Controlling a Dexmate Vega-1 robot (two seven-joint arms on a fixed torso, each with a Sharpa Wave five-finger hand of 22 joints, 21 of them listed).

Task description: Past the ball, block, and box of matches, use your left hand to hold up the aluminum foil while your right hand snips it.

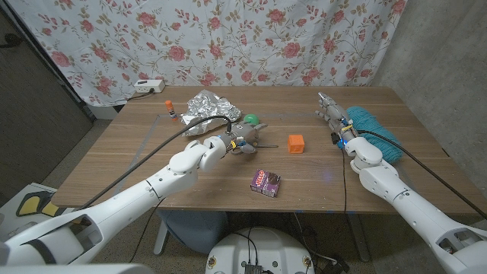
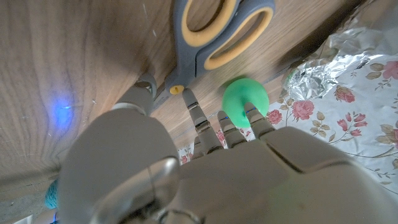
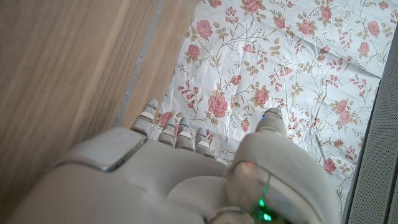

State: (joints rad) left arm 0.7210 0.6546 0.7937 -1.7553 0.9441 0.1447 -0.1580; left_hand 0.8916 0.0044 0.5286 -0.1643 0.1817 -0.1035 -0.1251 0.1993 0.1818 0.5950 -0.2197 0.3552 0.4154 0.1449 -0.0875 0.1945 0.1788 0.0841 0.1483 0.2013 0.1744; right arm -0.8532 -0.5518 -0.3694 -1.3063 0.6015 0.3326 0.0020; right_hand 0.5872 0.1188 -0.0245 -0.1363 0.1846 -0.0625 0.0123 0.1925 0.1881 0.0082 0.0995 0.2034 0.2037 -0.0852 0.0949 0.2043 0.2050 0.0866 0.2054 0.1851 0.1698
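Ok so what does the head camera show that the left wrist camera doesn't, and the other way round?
Head view alone: the orange block, the box of matches, a teal cloth by the right hand, and a power strip and glue stick at the far left edge of the table.

Left wrist view alone: the scissors' grey and yellow handles up close, and a blue light spot on the wood.

Both: the left hand, the green ball, the crumpled aluminum foil, and the floral curtain.
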